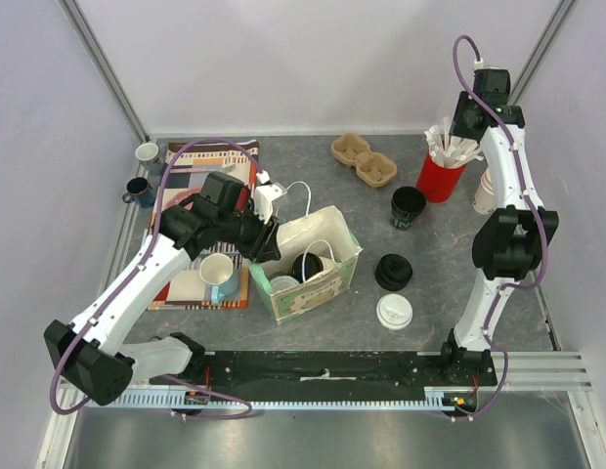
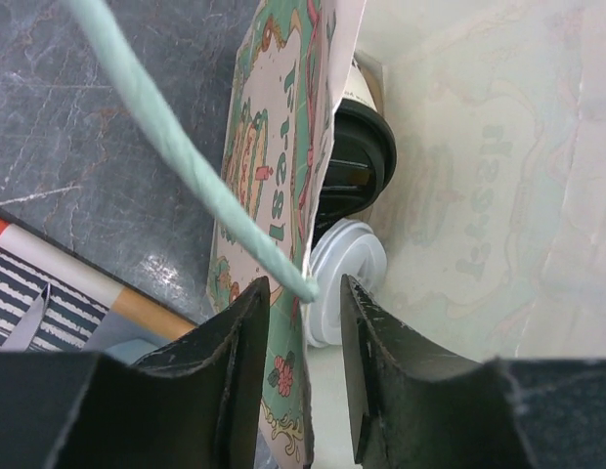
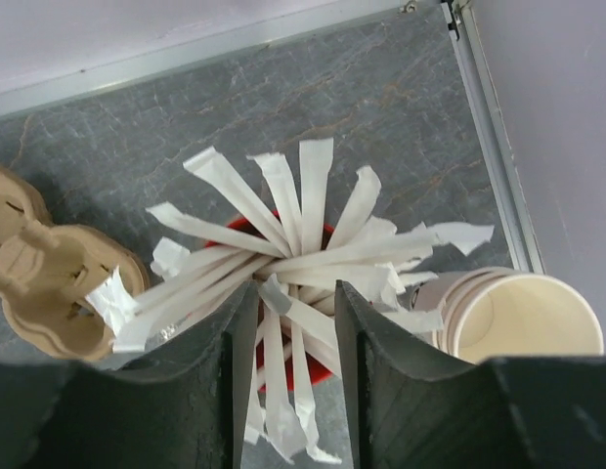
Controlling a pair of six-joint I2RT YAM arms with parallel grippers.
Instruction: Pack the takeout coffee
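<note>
seen from above, the paper bag stands open near the table's centre. the left gripper sits at the bag's 9 o'clock rim. in the wrist view its fingers straddle the printed wall, one outside and one inside, parted wider than the paper, so the hand is released rather than pinching. a mint cord handle crosses in front of them.

inside the bag, the bagged white-lidded cup sits at the 7 o'clock corner. a black-lidded cup is just beside it toward 1 o'clock. a loose white lid lies on the table at 4 o'clock of the bag, with a black lid just beside it at 12 o'clock. a lidless black cup stands farther along that same line.

the right gripper hangs over a red cup packed with wrapped straws toward the table's 1 o'clock corner. its jaws are apart with several wrappers in the gap. nothing looks clamped, and contact cannot be told. a stack of paper cups stands just beside the red cup at 3 o'clock, and a brown cup carrier lies at its 9 o'clock.

a patterned cloth at the table's 9 o'clock bears a pale mug. two more mugs sit off its 10 o'clock corner.
</note>
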